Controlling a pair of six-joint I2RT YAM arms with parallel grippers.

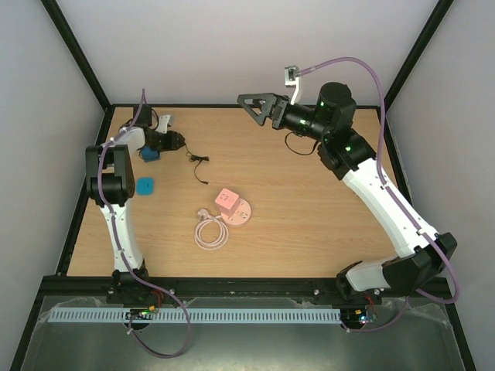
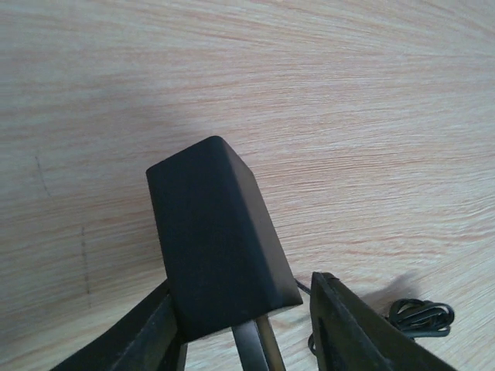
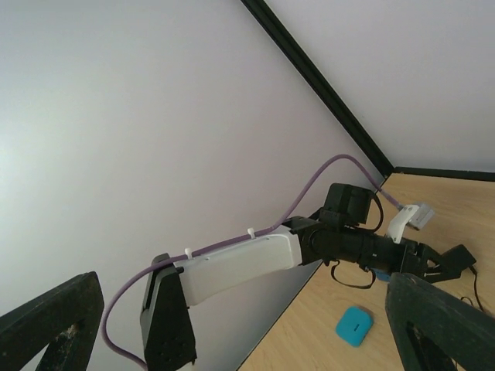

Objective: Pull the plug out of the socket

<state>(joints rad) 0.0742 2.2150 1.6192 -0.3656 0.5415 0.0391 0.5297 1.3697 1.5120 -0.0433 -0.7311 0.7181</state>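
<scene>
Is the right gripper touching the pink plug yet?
Apart. Top view: the right gripper hangs open near the back wall, well clear of the pink plug at mid-table.

The table (image 2: 325,85) is pale, matt wood grain, the black block (image 2: 216,239) in the left gripper a smooth, dull plastic (barely any sheen), the pink plug (image 1: 225,199) and white arm shells (image 1: 383,202) smooth and plastic-looking.
</scene>
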